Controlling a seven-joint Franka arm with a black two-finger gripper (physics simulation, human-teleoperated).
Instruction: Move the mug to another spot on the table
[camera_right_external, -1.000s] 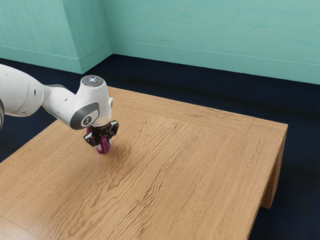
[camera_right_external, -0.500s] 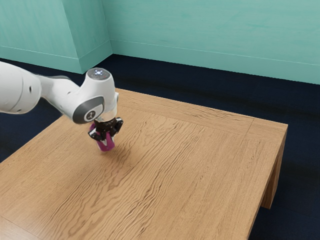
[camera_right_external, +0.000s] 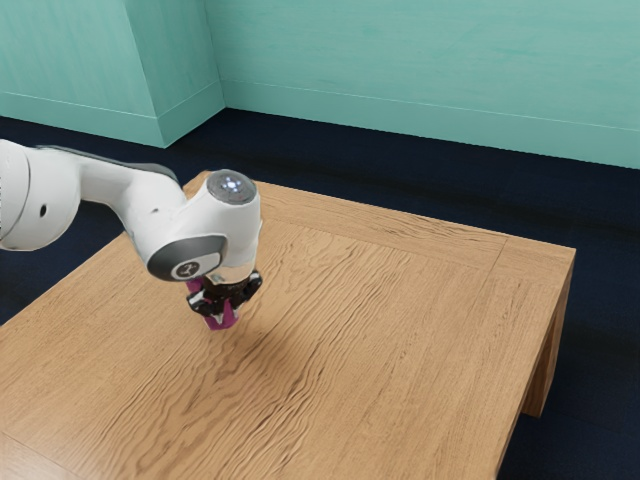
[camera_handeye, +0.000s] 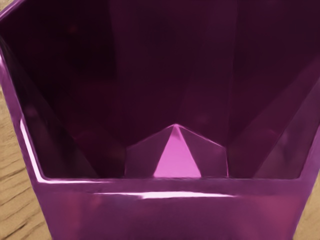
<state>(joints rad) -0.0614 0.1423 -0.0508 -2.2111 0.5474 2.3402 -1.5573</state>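
Observation:
A small magenta mug (camera_right_external: 219, 309) hangs just above the wooden table (camera_right_external: 400, 330), in the left half of the top. My black gripper (camera_right_external: 222, 303) is shut on it from above, under the white hand. In the wrist view the mug (camera_handeye: 165, 115) sits right under the hand, and I look down into its dark faceted inside with its glossy purple rim nearest me. The hand hides the upper part of the mug in the exterior view.
The table's top stretches bare toward the exterior view's right, ending at an edge (camera_right_external: 540, 330) with dark floor beyond. A teal wall (camera_right_external: 420, 60) runs behind. Wood grain (camera_handeye: 12, 200) shows beside the mug.
My hand has carried the mug toward the exterior view's right and slightly nearer the front, across the table top. The gripper has stayed shut on it.

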